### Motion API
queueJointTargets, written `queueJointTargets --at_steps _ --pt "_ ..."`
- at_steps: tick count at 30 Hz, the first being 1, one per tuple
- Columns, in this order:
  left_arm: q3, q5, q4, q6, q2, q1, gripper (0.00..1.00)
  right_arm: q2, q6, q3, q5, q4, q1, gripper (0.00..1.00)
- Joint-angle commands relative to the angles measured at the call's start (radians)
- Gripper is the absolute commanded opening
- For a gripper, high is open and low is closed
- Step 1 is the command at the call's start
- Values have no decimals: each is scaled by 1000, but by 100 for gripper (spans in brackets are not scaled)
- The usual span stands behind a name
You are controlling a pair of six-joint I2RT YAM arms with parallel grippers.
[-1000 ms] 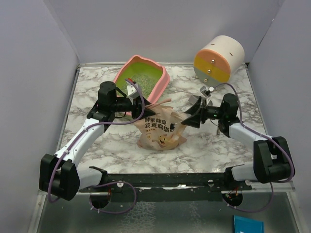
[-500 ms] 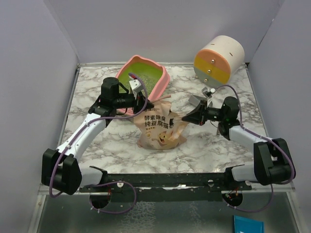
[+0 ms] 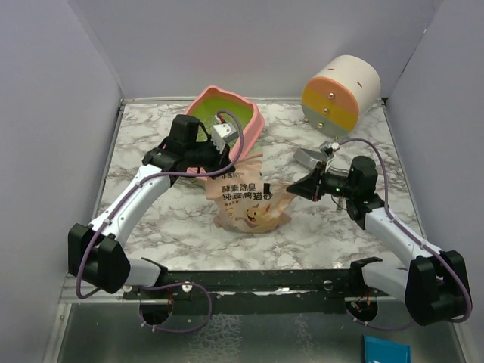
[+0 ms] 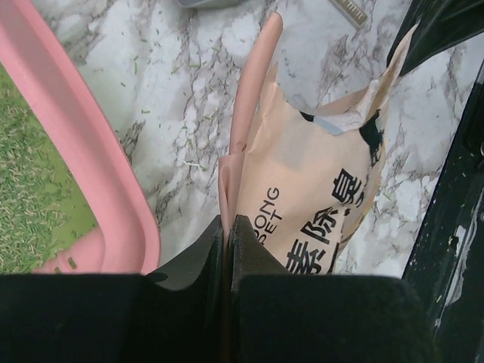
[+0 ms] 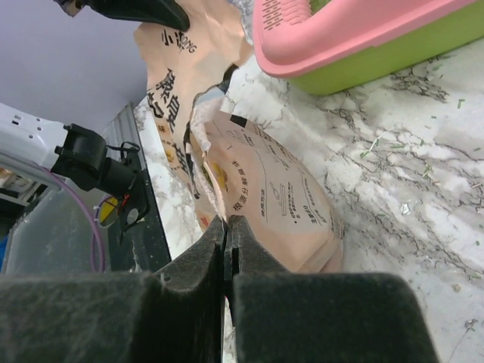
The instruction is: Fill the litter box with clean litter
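Pinching pouch [image 3: 249, 204], left and right jaws clenched on its edges

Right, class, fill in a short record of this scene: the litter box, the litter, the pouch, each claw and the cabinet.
litter box: pink tray, green inside, at the back of the marble table
clean litter: thin layer in the box
litter pouch: standing just in front of the box
left claw: shut on the pouch's top edge
right claw: shut on the pouch's side edge
drawer cabinet: back right, apart from the rest
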Motion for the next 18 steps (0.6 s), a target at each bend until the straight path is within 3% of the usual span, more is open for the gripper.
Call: queueJointTargets --at_steps 1,7,13,15,18 --pt "25 -155 -165 66 53 -31 0 -5 21 11 61 -71 -14 1" --pt "27 -182 -193 94 94 -85 0 92 63 127 -21 -228 -15 1" --pt "30 -265 -229 148 100 -162 3 102 -144 255 123 -592 -15 1" --pt "34 -306 -233 159 99 -190 12 90 -192 275 157 -658 -15 1" --pt "71 -384 -219 158 86 -210 41 77 -216 282 168 -693 -15 1"
